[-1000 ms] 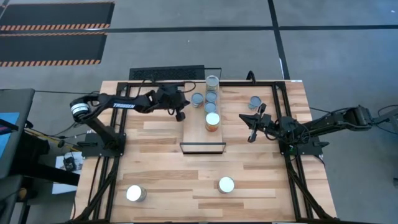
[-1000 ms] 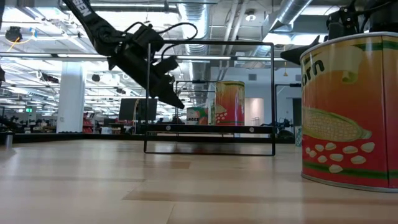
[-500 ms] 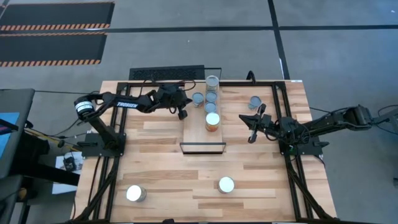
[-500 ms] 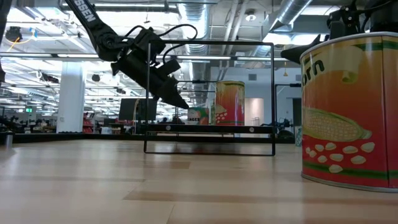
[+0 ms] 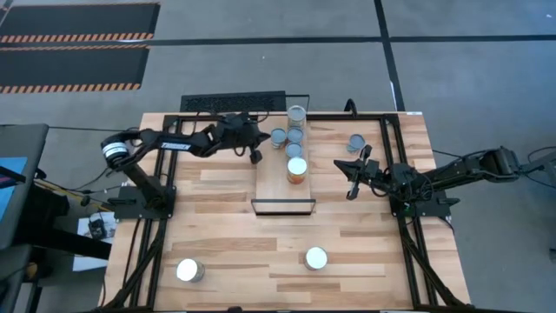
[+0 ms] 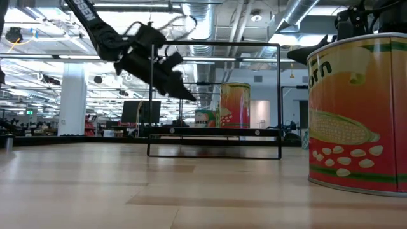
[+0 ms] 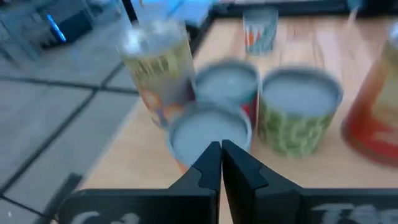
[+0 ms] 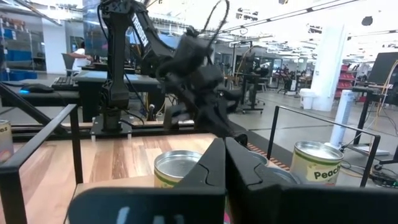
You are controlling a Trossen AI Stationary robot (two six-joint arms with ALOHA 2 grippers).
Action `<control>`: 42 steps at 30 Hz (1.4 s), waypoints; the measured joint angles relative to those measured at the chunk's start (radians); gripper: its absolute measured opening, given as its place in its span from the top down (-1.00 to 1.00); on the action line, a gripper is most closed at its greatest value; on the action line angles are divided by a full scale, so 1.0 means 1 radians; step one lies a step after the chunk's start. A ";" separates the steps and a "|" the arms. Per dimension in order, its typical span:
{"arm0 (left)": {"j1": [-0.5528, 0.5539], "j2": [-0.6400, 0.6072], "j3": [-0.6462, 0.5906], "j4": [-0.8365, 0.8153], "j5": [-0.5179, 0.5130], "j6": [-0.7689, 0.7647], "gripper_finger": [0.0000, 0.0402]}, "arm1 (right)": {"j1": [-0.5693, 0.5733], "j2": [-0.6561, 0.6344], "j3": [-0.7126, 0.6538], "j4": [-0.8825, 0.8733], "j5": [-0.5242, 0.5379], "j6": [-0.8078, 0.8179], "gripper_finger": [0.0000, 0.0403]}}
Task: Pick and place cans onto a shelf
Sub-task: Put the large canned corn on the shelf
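The shelf [image 5: 282, 193], a narrow light board on a black frame, stands mid-table and carries several cans [image 5: 295, 149] on its far half; the nearest one, orange-labelled [image 5: 297, 169], shows in the low view [image 6: 234, 105]. My left gripper [image 5: 256, 156] is shut and empty, in the air just left of the shelf's cans; its wrist view shows them close ahead [image 7: 210, 127]. My right gripper [image 5: 352, 189] is shut and empty, in the air right of the shelf. A can [image 5: 356, 141] stands on the table far right of the shelf.
Two more cans stand near the table's near edge, one at the left [image 5: 189, 270] and one at the middle [image 5: 316, 257], the corn can large in the low view [image 6: 356, 114]. A black frame rail [image 5: 387, 165] runs along the table's right side.
My left gripper has risen and gone a little toward the table's far edge and the shelf's cans, staying shut. The cans and my right arm have kept still.
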 joint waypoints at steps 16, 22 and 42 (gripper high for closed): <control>-0.190 -0.402 -0.417 0.292 0.050 -0.126 0.98 | 0.260 0.001 0.343 -0.666 0.165 -0.020 0.96; -0.285 -0.508 -0.486 0.286 0.026 -0.142 0.98 | 0.490 0.055 0.616 -1.129 0.260 0.193 0.96; -0.413 -0.528 -0.545 0.279 -0.054 -0.167 0.98 | 0.797 0.669 1.284 -1.667 0.236 0.635 0.46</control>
